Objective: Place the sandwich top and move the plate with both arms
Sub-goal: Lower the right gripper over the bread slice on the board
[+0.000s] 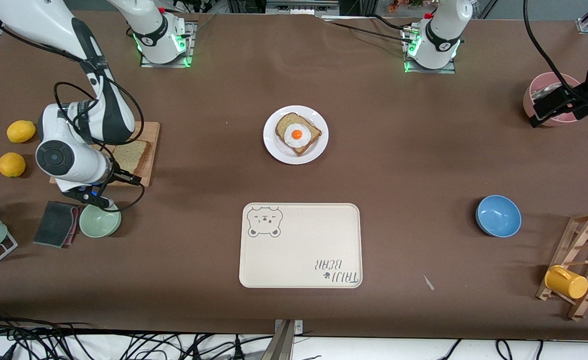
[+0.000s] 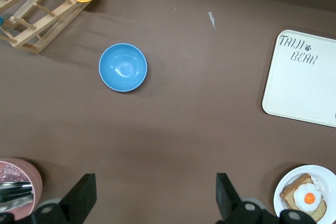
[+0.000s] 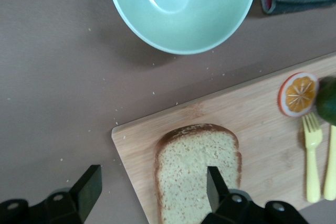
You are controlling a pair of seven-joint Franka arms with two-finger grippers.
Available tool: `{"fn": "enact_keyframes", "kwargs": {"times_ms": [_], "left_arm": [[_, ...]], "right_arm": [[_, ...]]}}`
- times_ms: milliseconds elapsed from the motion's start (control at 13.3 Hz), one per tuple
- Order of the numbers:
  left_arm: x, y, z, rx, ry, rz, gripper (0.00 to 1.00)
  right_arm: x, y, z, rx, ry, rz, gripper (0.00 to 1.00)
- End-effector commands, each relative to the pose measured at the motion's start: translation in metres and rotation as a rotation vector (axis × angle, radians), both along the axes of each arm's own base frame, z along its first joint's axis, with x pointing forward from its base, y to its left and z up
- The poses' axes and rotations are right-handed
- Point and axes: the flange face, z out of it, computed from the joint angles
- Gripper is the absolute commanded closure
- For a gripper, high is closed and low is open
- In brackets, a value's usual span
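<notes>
Here the sandwich top (image 3: pixel 194 174) lies flat, rounded crust toward the green bowl (image 3: pixel 181 9).

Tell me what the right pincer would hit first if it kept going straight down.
Probably the sandwich top on the cutting board: the open right pincer hangs over that slice's edge, one fingertip above the bread.

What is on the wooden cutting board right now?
The sandwich top, an orange slice, yellow cutlery and something dark green at the picture's edge. The open right gripper hangs over it, hiding part.
</notes>
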Motion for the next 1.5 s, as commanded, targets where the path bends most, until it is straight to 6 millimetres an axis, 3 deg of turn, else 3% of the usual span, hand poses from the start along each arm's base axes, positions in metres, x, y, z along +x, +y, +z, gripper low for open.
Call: {"fn": "enact_keyframes", "kwargs": {"times_ms": [0, 526, 903, 1203, 1429], "left_arm": [[-0.002, -0.004, 0.008, -0.021, -0.002, -0.023, 0.00], [-0.004, -0.005, -0.003, -0.009, 0.056, -0.028, 0.00], [-0.005, -0.006, -0.001, -0.008, 0.053, -0.031, 0.00], [-0.006, 0.010, 0.001, -0.005, 0.052, -0.003, 0.00], [-0.008, 0.009, 0.001, -0.005, 0.063, -0.003, 0.00]], "right_arm": [[-0.022, -0.012, -0.011, -0.019, -0.021, -0.028, 0.12], [-0.036, -0.007, -0.027, -0.004, -0.026, -0.010, 0.17], [-0.041, -0.008, -0.046, -0.005, 0.020, 0.010, 0.20], [-0.045, -0.010, -0.048, -0.009, 0.048, 0.009, 0.24], [-0.047, -0.011, -0.049, -0.013, 0.067, 0.005, 0.35]]}}
